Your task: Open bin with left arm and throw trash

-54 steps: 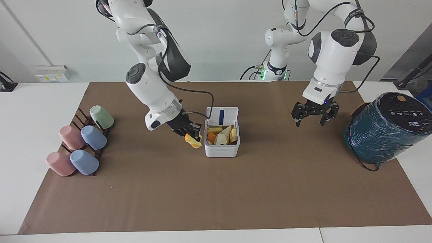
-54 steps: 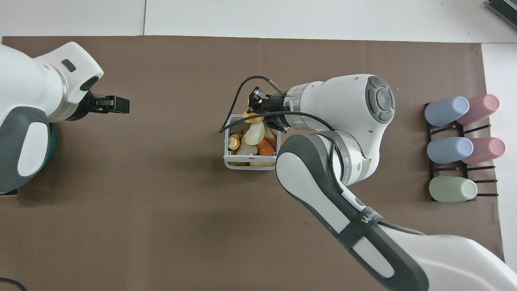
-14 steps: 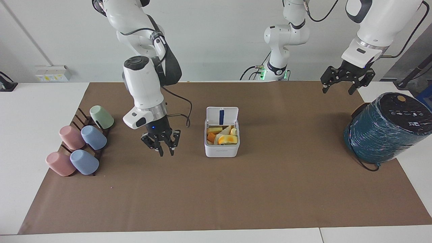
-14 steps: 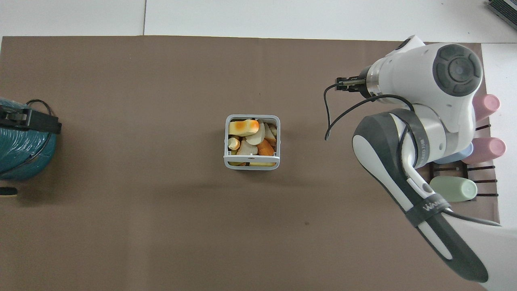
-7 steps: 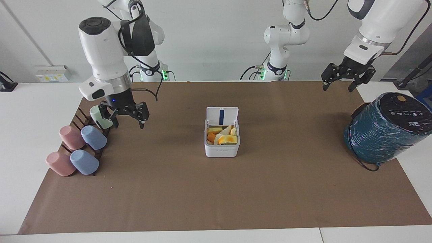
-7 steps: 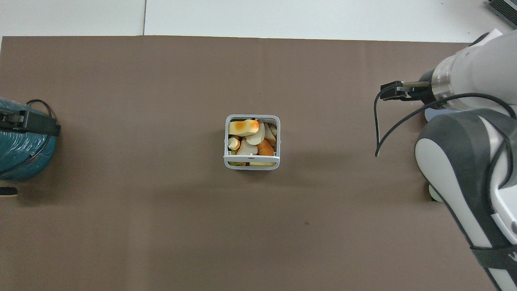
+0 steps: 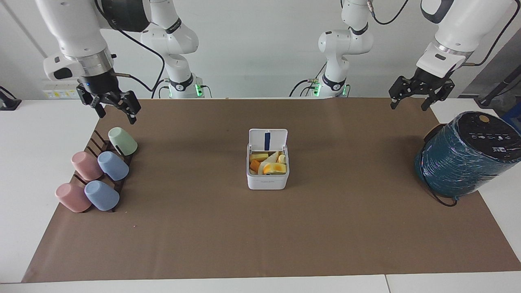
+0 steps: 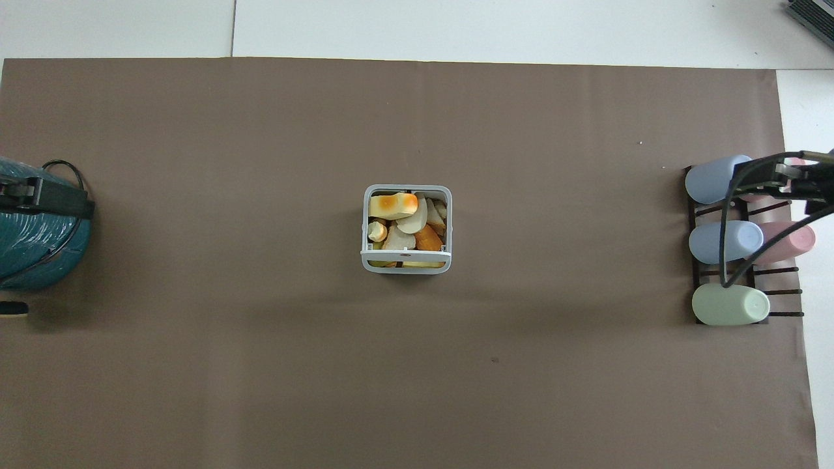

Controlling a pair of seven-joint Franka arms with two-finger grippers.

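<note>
Both grippers, left gripper (image 7: pixel 419 96) and right gripper (image 7: pixel 115 106), hang open well apart from the bin (image 7: pixel 268 179) (light, rigid; lid liftable by its edge).

A brown paper sheet (image 7: pixel 260 228) covers most of the white bench (image 7: pixel 36 134), leaving bare strips along both short edges and the edge farthest from the robots. At the right arm's end, a dark wire rack (image 7: pixel 94 143) carries five cups standing upside down: a green cup (image 7: pixel 122 141) closest to the robots, then two blue cups (image 7: pixel 112 165) and two pink cups (image 7: pixel 86 165). At the left arm's end, a large teal wrapped cylinder (image 7: pixel 464 156) stands upright, straddling the sheet's edge, a black cable (image 7: pixel 441 200) looping by its base.
</note>
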